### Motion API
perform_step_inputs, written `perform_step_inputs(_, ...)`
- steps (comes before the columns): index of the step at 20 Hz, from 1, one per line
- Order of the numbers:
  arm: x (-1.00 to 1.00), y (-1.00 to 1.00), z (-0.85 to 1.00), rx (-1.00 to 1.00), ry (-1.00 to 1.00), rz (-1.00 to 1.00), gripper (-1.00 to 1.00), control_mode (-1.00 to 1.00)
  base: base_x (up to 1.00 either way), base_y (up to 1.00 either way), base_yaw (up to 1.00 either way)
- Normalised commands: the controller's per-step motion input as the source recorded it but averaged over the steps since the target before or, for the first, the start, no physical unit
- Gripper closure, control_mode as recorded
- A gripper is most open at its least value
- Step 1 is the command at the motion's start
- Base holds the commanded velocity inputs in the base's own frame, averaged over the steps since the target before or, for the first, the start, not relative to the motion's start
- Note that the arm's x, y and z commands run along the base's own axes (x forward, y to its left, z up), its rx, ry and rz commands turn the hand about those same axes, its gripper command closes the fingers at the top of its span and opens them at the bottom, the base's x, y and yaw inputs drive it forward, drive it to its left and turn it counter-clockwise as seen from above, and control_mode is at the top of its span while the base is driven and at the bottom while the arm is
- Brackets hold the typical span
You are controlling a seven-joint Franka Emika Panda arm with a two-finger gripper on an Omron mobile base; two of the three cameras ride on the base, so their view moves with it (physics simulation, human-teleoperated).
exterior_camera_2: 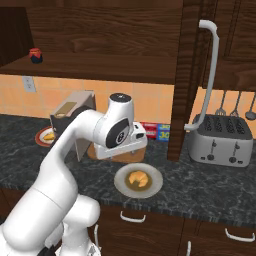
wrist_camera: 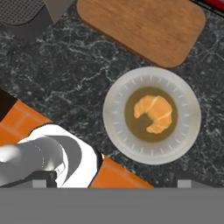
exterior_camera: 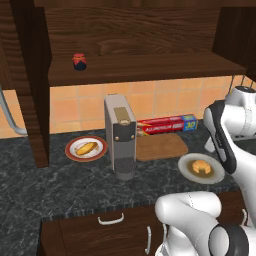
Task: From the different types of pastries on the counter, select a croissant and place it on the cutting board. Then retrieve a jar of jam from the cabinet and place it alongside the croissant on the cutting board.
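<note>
The croissant (wrist_camera: pixel 153 113) lies golden-brown on a round grey plate (wrist_camera: pixel 114 127) on the dark stone counter (exterior_camera: pixel 60 185); it also shows in both base views (exterior_camera: pixel 201 167) (exterior_camera_2: pixel 138 178). Just beyond the plate lies the bare wooden cutting board (wrist_camera: pixel 144 30) (exterior_camera: pixel 161 146). The yellow-orange bun (exterior_camera: pixel 87 147) rests on a red-rimmed white plate left of the coffee machine. The jar of jam (exterior_camera: pixel 79 61) (exterior_camera_2: pixel 35 55) stands on the shelf of the open cabinet (exterior_camera: pixel 150 67). My gripper (wrist_camera: pixel 113 183) hangs above the croissant's plate, looking down, open and holding nothing.
A grey coffee machine (exterior_camera: pixel 121 135) stands left of the board, with a red foil box (exterior_camera: pixel 167 123) against the tiled wall behind it. A toaster (exterior_camera_2: pixel 220 140) sits to the right, past a cabinet post (exterior_camera_2: pixel 182 80). Drawer fronts run under the counter edge.
</note>
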Motion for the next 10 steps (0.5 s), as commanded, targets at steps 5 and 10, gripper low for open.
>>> perform_step_inputs(5,0.0,-0.38,-0.03,0.0,0.03,0.01,-1.0,-1.0,0.0,0.0,0.0)
perform_step_inputs(10,0.06,-0.45,-0.24,0.0,0.0,0.06,-1.0,-1.0,0.0,0.0,0.0)
